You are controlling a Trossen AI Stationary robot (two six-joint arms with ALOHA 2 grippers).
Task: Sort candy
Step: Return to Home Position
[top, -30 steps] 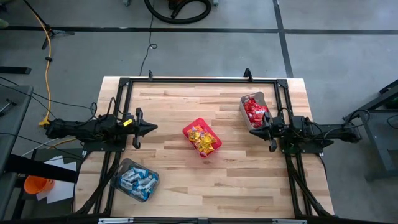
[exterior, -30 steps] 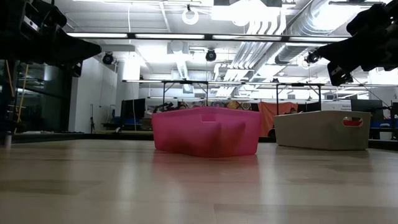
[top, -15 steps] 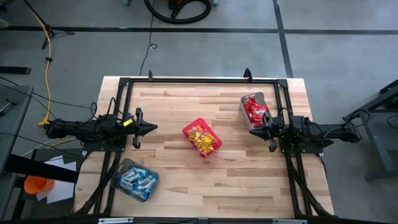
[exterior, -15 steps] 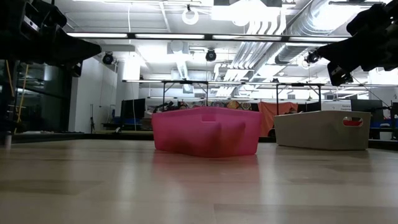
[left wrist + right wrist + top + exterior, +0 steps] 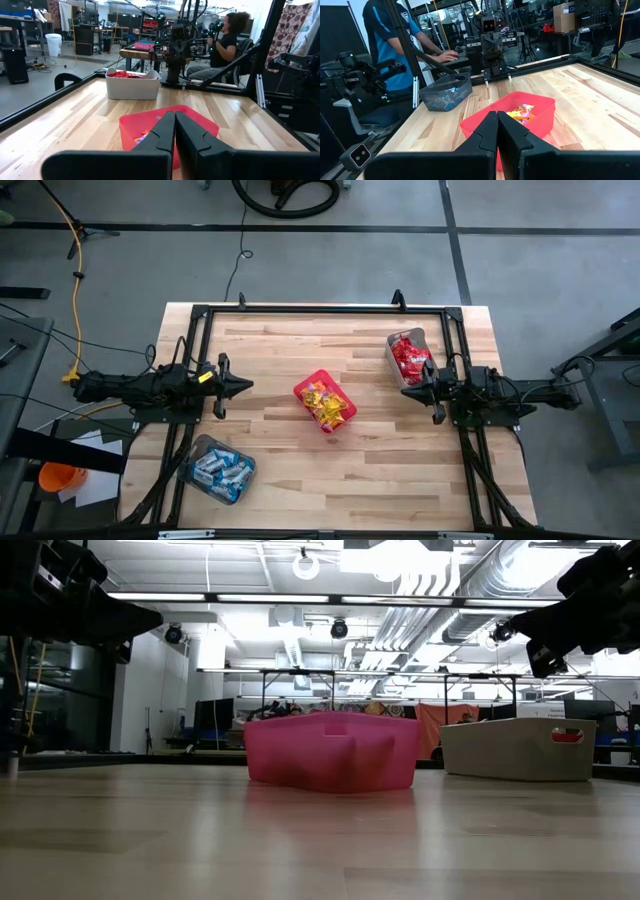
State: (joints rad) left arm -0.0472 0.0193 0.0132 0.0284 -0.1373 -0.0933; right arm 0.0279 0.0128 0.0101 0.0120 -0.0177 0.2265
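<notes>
The left gripper [image 5: 245, 386] and right gripper [image 5: 405, 389] hung pinched shut and empty, facing across the red bin [image 5: 300, 391] of yellow candy [image 5: 327, 405], with red candy [image 5: 410, 360] in the grey bin [image 5: 389, 354] just beside the right one.

No legible text or labels.

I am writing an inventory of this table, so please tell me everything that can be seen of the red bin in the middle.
The red bin is a small oblong open-topped tub, plastic by its look, with rounded corners. It stands upright near the middle of the wooden table, turned cornerwise to the table's edges. Yellow candy lies heaped inside. Only the table and the candy touch it.
</notes>
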